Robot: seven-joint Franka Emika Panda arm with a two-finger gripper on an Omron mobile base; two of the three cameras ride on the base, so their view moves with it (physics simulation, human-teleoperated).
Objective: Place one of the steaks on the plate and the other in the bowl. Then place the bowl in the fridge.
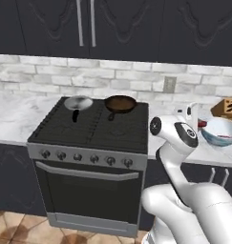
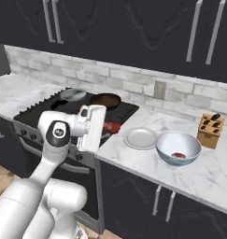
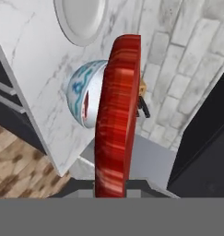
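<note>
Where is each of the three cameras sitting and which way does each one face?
Left base view: behind the arm's left, facing stove; white arm lower right.
Right base view: behind its right, facing counter, plate, bowl; arm lower left.
Hand view: on the hand, along the gripper clamping a steak.
Shared: the bowl.
</note>
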